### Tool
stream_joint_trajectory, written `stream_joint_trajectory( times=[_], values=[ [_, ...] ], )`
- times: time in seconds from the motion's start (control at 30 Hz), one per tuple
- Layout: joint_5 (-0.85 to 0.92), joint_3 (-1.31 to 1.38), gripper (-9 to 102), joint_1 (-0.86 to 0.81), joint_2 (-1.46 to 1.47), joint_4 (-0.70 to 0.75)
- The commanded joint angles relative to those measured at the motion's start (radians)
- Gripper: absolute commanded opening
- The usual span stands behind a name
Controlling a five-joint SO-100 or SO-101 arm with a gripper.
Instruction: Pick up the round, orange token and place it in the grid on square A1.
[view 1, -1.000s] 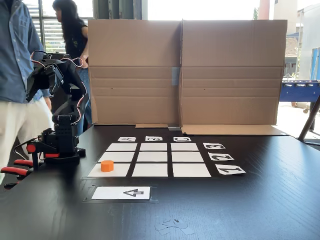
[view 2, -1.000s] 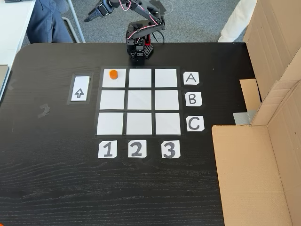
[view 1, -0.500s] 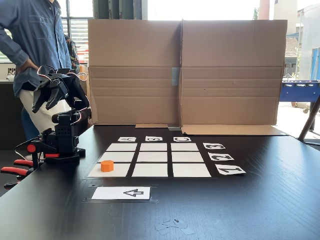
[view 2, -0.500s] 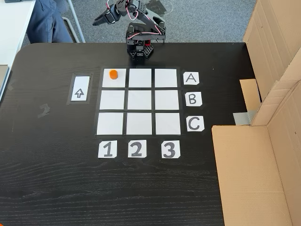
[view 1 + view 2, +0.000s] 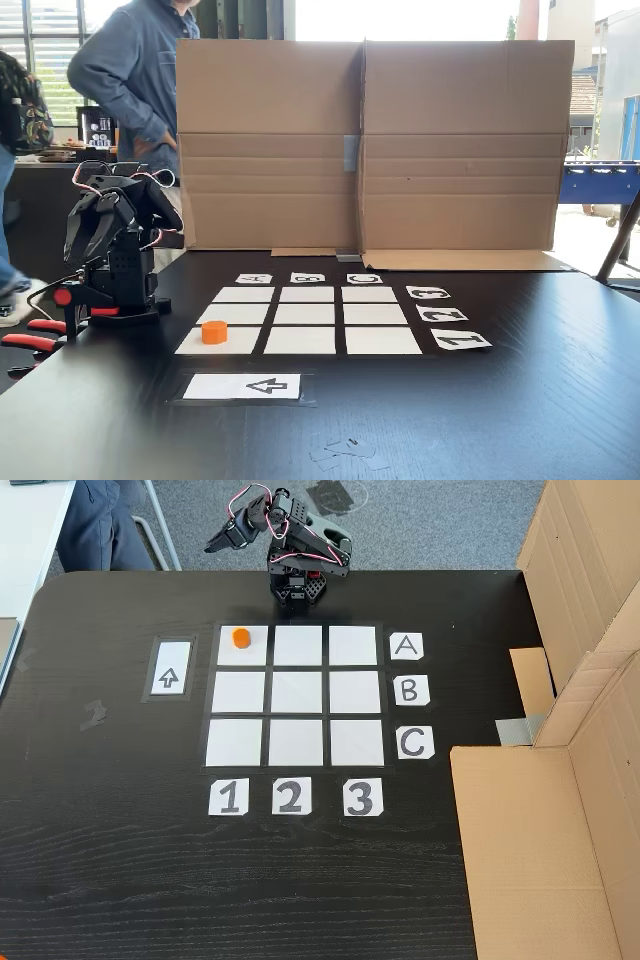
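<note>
In the low fixed view, the person in the blue shirt (image 5: 135, 75) is cut off at the top edge and partly hidden by the cardboard wall (image 5: 365, 145). The gripper (image 5: 222, 542) is too small and dark to tell how its jaws stand. The column labels (image 5: 308, 277) are foreshortened there but can be read.

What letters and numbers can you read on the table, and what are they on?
"A", "B", "C": one white card each, right of the grid in the view from above.
"1", "2", "3": white cards below the grid.
Black arrow sign: white card left of the grid.
</note>
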State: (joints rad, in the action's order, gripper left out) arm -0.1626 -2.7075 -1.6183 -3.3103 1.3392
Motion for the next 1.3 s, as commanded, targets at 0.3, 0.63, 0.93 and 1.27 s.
stream_joint_trajectory(
  times=[0.3, 0.63, 0.93, 1.27],
  values=[
    [0.009, -0.132, 8, -0.015, -0.011, -0.037],
    [0.031, -0.267, 7, -0.048, -0.012, -0.155],
    [0.034, -0.345, 6, -0.067, -0.012, -0.218],
    [0.048, -0.347, 5, -0.072, -0.014, -0.212]
  ],
)
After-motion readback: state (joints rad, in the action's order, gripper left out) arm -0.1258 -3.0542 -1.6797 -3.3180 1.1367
